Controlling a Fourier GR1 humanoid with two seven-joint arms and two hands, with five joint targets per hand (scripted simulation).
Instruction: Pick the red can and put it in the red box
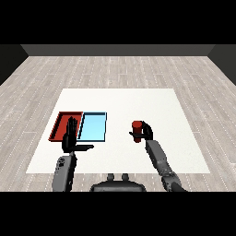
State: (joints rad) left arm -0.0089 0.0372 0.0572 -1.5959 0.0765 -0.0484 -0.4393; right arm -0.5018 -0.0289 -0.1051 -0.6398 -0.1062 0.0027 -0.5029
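Note:
The red can [137, 131] stands upright on the white table, right of the trays. My right hand [146, 132] is against its right side with fingers and thumb curled round it. The red tray [63, 124] lies at the left of the table, with nothing visible in it. My left hand [70, 137] hovers over the tray's near right corner, fingers straight and pointing away, thumb stuck out to the right; it holds nothing.
A light blue tray [93, 126] lies directly right of the red one, touching it. The white table [138, 101] stretches beyond and to the right of the can. Grey wooden floor surrounds the table.

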